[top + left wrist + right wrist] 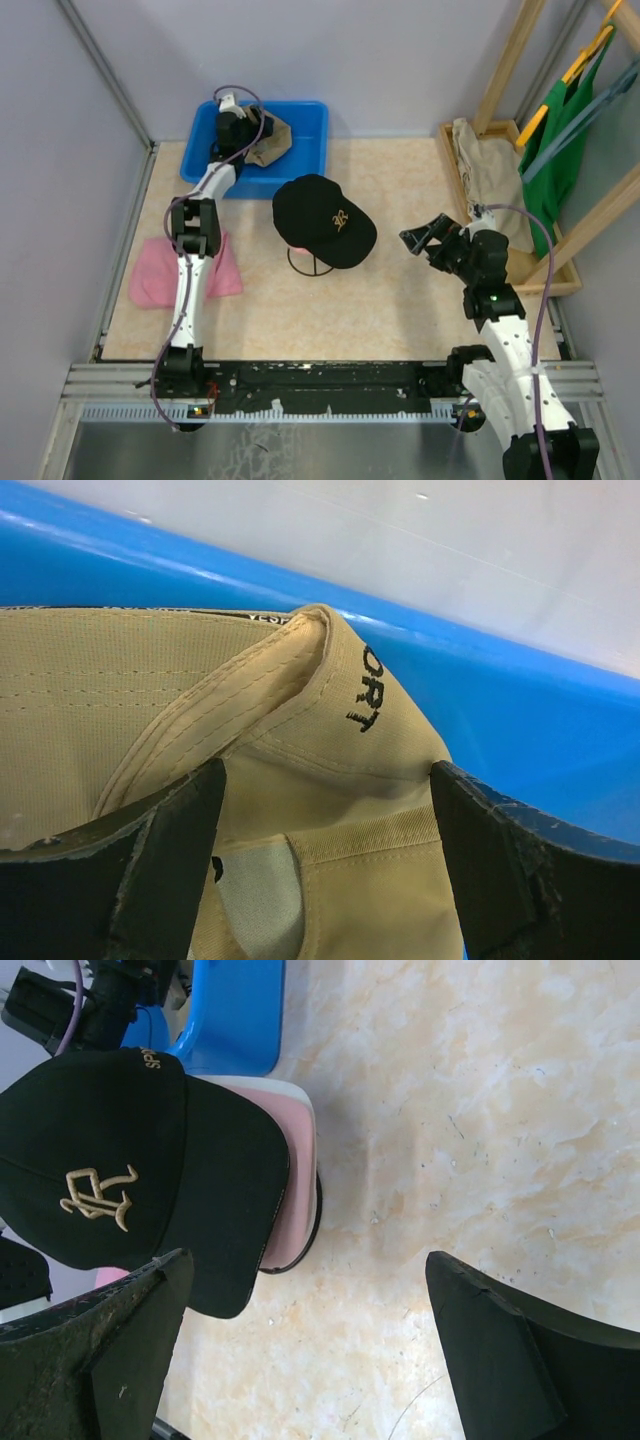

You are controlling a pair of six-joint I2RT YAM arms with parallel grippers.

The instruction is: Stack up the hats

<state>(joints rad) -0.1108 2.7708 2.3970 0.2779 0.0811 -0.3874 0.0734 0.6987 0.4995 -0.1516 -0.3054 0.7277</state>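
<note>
Left gripper (325, 777) jaws spread wide, straddling tan cap (300, 705), stitched twill lettered "ORT", inside blue plastic bin (520, 720). Right gripper (307, 1265) fully spread, empty, beside black cap (100, 1140) bearing gold embroidery.

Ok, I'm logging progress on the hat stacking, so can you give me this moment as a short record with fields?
stack top: black cap on the stand, mid-table
under it: pink cap, only its brim showing
not yet stacked: tan cap, in the blue bin
left end effector: open, fingers either side of the tan cap
right end effector: open, empty, to the right of the stack
</note>
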